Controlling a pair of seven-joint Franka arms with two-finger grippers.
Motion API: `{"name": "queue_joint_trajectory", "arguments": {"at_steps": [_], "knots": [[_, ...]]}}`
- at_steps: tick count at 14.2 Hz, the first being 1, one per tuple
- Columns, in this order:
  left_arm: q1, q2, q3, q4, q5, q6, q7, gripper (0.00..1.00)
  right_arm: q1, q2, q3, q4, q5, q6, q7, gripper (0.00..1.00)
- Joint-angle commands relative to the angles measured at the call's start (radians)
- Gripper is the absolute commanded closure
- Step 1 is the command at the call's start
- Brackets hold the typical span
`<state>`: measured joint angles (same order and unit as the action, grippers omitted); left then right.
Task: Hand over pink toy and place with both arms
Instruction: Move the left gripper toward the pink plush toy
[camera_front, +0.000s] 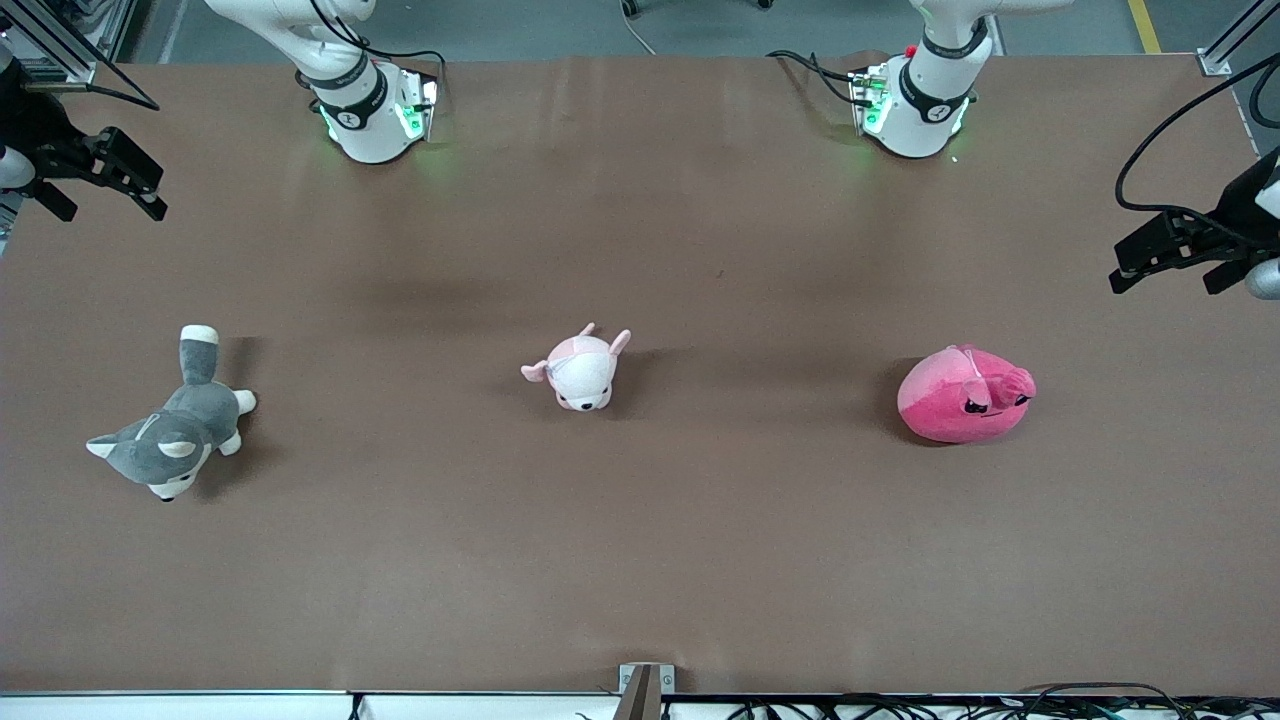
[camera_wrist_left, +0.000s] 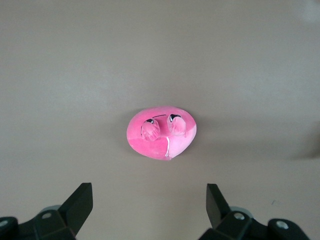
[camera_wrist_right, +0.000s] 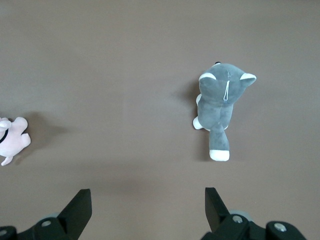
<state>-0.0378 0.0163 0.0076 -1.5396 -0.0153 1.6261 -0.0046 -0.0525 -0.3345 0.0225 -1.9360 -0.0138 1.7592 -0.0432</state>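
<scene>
The pink toy (camera_front: 963, 395), a rounded magenta plush with a lighter pink patch, lies on the brown table toward the left arm's end. It also shows in the left wrist view (camera_wrist_left: 161, 133). My left gripper (camera_front: 1170, 258) is open and empty, high over the table's edge at the left arm's end; its jaws stand wide apart in the left wrist view (camera_wrist_left: 149, 202). My right gripper (camera_front: 125, 180) is open and empty, high over the table's edge at the right arm's end, also shown in the right wrist view (camera_wrist_right: 148, 206).
A small pale pink-and-white plush (camera_front: 580, 368) lies mid-table. A grey-and-white husky plush (camera_front: 172, 425) lies toward the right arm's end and shows in the right wrist view (camera_wrist_right: 220, 107). Cables run along the table's front edge.
</scene>
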Motion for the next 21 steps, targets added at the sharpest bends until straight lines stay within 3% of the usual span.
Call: {"name": "queue_joint_trajectory", "arguments": {"at_steps": [1,9,12,15,19,21], "knots": [[0.001,-0.018,0.0,-0.011,-0.006,0.005,0.017,0.0,0.005,-0.011,-0.004,-0.021,-0.006,0.022,-0.003,0.0],[0.01,0.0,0.005,-0.011,-0.028,0.003,0.003,0.0,0.008,0.011,-0.004,0.006,-0.008,0.011,-0.003,0.0],[0.029,0.046,0.006,-0.022,-0.032,-0.072,0.003,0.0,0.008,0.014,-0.004,0.006,-0.008,0.013,0.0,0.0],[0.026,0.141,0.008,-0.051,-0.018,-0.066,-0.003,0.0,0.01,0.026,-0.003,0.014,-0.002,0.014,0.0,0.0],[0.065,0.206,0.009,-0.181,-0.017,0.102,-0.003,0.0,0.036,0.07,-0.003,0.046,0.006,-0.01,0.005,0.0],[0.079,0.215,0.008,-0.249,-0.017,0.213,-0.005,0.0,0.039,0.097,-0.004,0.092,0.056,-0.053,0.009,0.0]]}}
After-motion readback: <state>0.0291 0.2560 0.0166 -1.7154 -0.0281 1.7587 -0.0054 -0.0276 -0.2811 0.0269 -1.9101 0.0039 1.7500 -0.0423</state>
